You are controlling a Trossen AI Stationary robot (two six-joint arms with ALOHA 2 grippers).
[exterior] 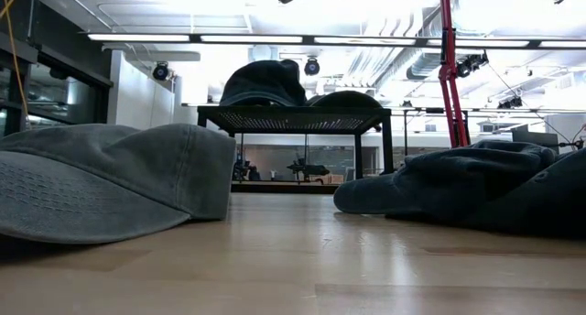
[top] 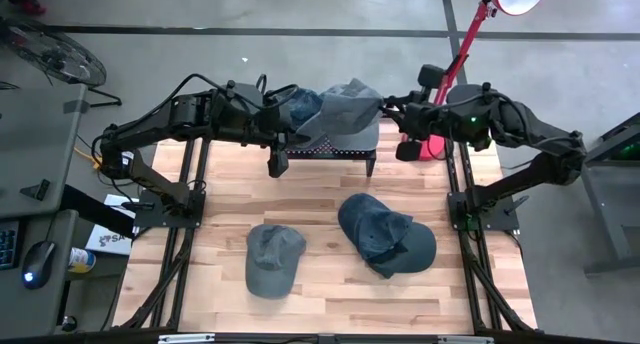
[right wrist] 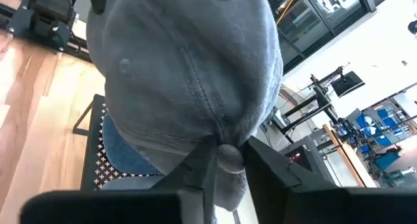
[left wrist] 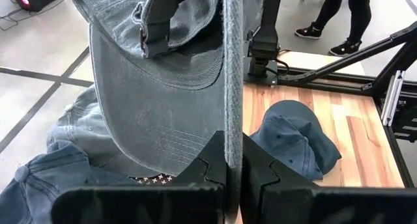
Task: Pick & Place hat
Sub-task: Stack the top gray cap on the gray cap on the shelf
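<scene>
A grey-blue hat (top: 350, 109) is held above the black rack (top: 325, 149) at the far edge of the worktop (top: 320, 284). Its brim is clamped in the left pincer (left wrist: 233, 160), and its crown is between the narrowed fingers of the right pincer (right wrist: 225, 160). Other hats (top: 385, 234) lie on the worktop nearer.

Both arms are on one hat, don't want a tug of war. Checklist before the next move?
1. Left claw shut on the brim of the grey hat: ok.
2. Right claw pinching the same hat's crown: not yet.
3. Hat lifted clear of the black rack: cannot tell.
4. Hat already on the rack undisturbed: ok.
5. Two hats on the table, one and the other, out of the arms' way: ok.
</scene>
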